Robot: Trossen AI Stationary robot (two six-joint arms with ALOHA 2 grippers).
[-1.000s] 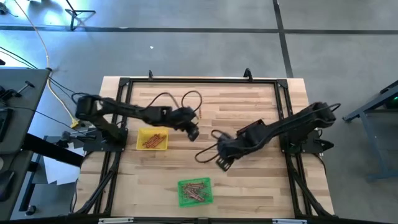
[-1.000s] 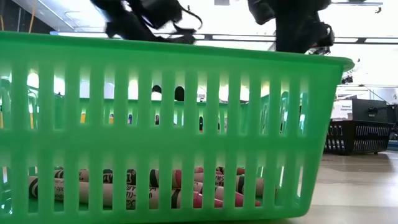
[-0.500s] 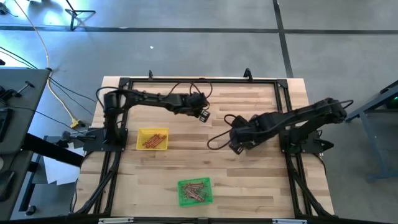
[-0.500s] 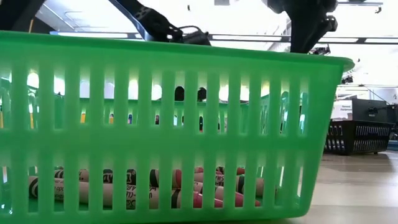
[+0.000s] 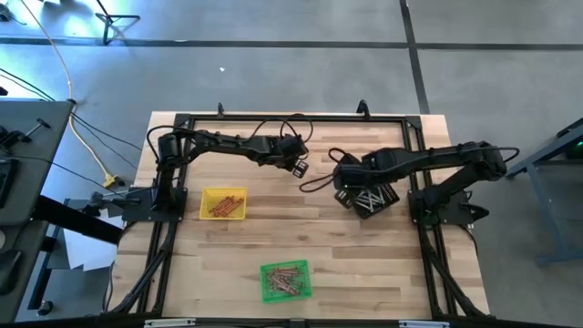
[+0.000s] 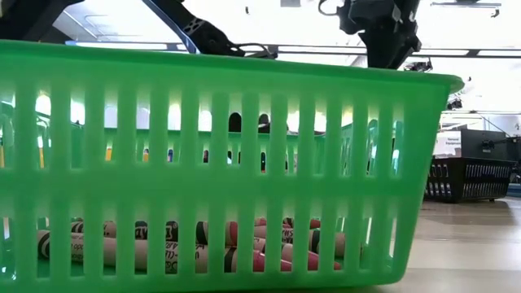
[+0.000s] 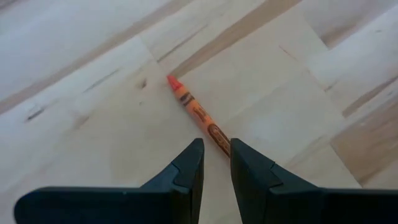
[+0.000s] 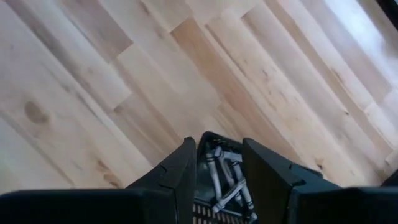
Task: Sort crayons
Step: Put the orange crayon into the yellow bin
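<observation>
Above the blunt end of an orange crayon (image 7: 198,116), the left gripper (image 7: 216,163) sits over bare wood at the far-centre of the table (image 5: 364,264); its fingers (image 7: 186,171) are nearly together, not gripping the stick, whose pointed tip aims away from the wrist. In the high view that gripper (image 5: 298,167) is past the yellow tray (image 5: 223,204), on the far side of it and toward the table's middle.

Right gripper (image 8: 219,163) is above a black tray (image 5: 369,197) right of centre. Its fingers (image 8: 177,177) stand apart, well above the tray's rim. They hang clear of the wall. Inside the black tray, pale grey-white crayons (image 8: 224,177) lie in a loose heap with dark wrappers.

Yellow tray sits on the left side near the left arm's base and holds a bunch of reddish-orange crayons (image 5: 222,206).

Green tray (image 5: 285,281) is at the near edge, roughly centred, with brownish crayons (image 5: 287,279) piled in it. Low view looks straight through its slotted wall (image 6: 220,163); the sticks (image 6: 203,248) lie flat on the bottom, wrappers showing dark, pink and pale bands.

Both arms show only as dark shapes above the green rim in the low view. The black tray stands behind, on the table.
</observation>
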